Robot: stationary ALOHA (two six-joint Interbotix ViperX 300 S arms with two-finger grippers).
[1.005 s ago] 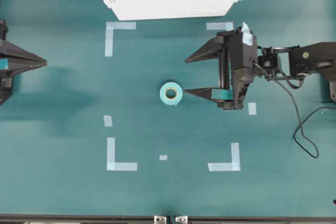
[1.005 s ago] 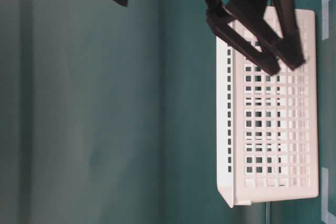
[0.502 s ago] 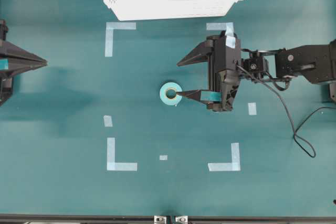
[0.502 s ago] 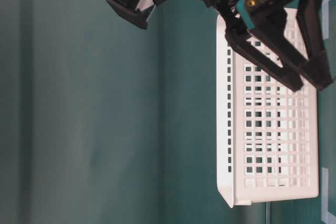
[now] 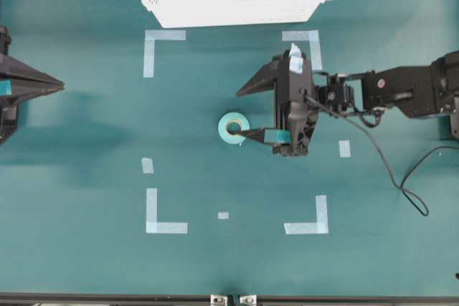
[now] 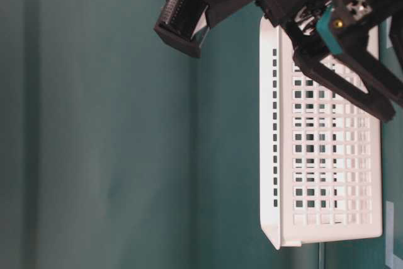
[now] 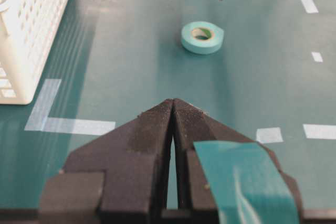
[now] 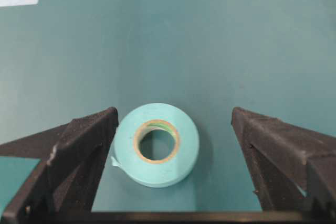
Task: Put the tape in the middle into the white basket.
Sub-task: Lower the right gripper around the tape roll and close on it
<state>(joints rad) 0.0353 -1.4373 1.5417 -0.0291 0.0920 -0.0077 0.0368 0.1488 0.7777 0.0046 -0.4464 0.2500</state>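
Observation:
The tape (image 5: 233, 127), a small light teal roll with a pale core, lies flat on the green table inside the marked square. My right gripper (image 5: 238, 115) is open and low over it. In the right wrist view the tape (image 8: 157, 142) lies between the two fingers of the right gripper (image 8: 174, 111), close against the left one and well apart from the right one. The white basket (image 5: 237, 12) stands at the far edge of the table. My left gripper (image 5: 61, 87) rests at the left edge, shut and holding nothing (image 7: 172, 100).
Pale blue tape strips (image 5: 164, 35) mark the square's corners, with small loose pieces (image 5: 147, 165) near them. The right arm's black cable (image 5: 401, 177) loops over the table at the right. In the table-level view the lattice basket (image 6: 327, 155) fills the space behind the right arm.
My right gripper has moved left across the table, still open, from beside the tape to straddling it. The tape and the left arm have stayed where they were.

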